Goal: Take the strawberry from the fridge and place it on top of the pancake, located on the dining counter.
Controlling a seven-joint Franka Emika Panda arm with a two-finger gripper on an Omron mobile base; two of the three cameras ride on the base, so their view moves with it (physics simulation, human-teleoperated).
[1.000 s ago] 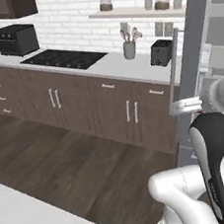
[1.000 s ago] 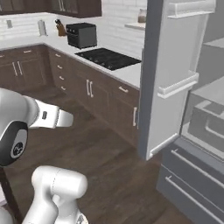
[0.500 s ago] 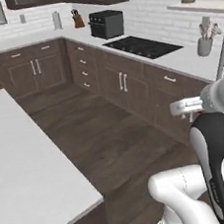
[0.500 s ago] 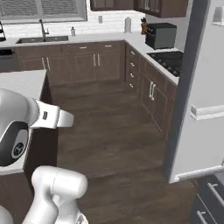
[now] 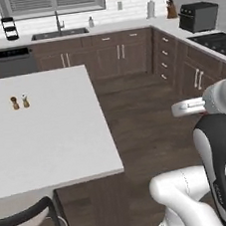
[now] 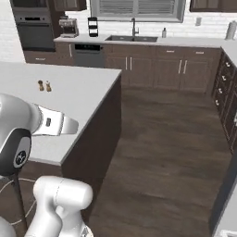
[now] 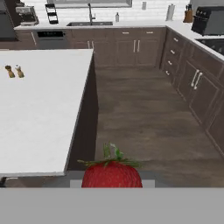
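Strawberry [image 7: 112, 174] sits pinched in the gripper [image 7: 112, 183], leaves up, so it travels without rolling loose. It hangs over the wood floor, beside the dining counter [image 5: 62, 136], where two small shakers [image 5: 20, 102] stand. No pancake is in sight, so I judge the carry is partway done.

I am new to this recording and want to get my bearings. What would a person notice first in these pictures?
In the hand view, the red strawberry with green leaves sits at the bottom edge, held at the gripper. Beyond it to the left spreads the dining counter, a large white slab carrying two small shakers near its far side. Across the dark wooden floor, brown cabinets with a sink under the window line the back wall.
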